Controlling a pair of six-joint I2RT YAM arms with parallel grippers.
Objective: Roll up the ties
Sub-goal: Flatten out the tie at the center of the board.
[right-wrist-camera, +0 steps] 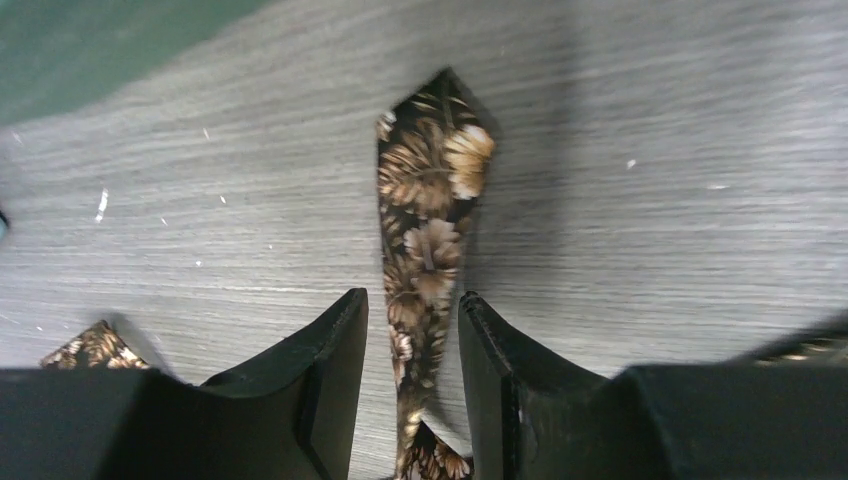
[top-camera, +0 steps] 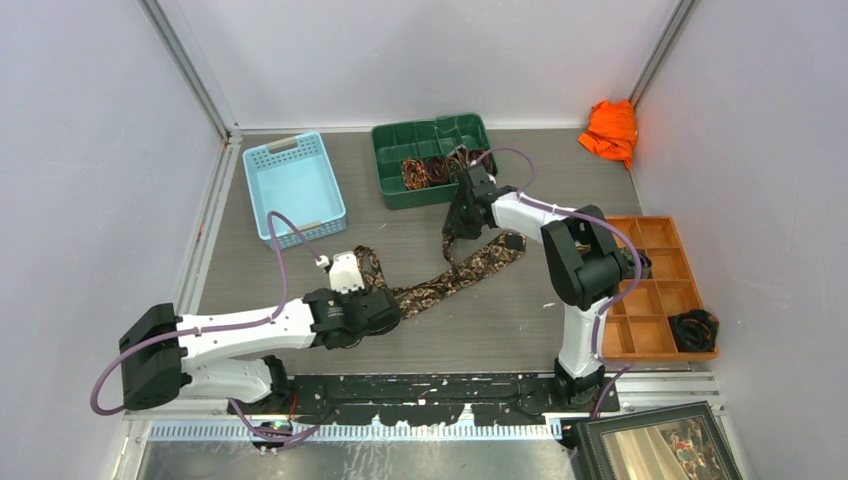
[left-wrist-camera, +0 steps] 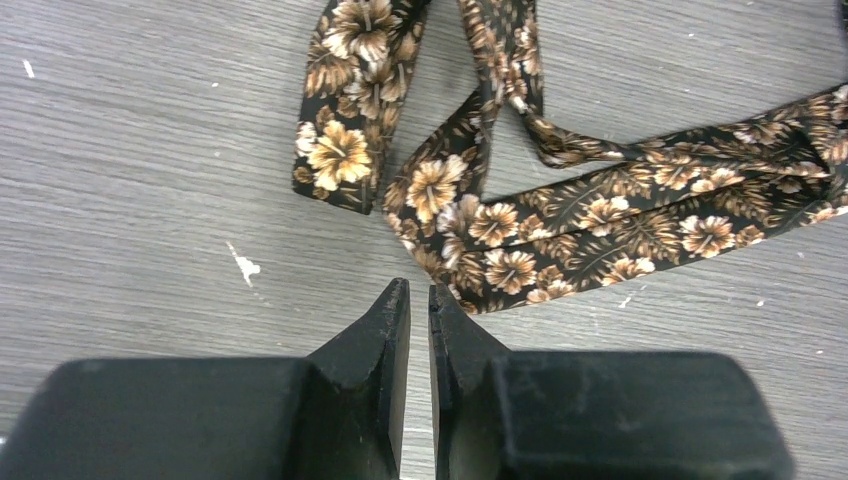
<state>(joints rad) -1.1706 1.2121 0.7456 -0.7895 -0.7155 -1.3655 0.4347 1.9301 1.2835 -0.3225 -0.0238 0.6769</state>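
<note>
One brown floral tie [top-camera: 450, 278] lies unrolled across the table's middle, looped and twisted near its left end. My left gripper [top-camera: 385, 305] sits low at that end. In the left wrist view its jaws [left-wrist-camera: 419, 292] stand slightly apart with bare table between them, and the tie [left-wrist-camera: 560, 220] lies just beyond the tips. My right gripper [top-camera: 455, 232] hovers over the tie's other end. Its jaws [right-wrist-camera: 413, 297] are open, and the narrow pointed strip [right-wrist-camera: 430, 220] runs between the fingers without being pinched. Several coiled ties [top-camera: 425, 170] lie in the green bin [top-camera: 395, 190].
A light blue basket [top-camera: 293, 185] stands at the back left. An orange cloth [top-camera: 610, 130] lies in the back right corner. A wooden divided tray [top-camera: 655, 290] sits on the right, with a dark coil [top-camera: 693, 328] in its near compartment. A picture frame [top-camera: 655, 440] is at the bottom right.
</note>
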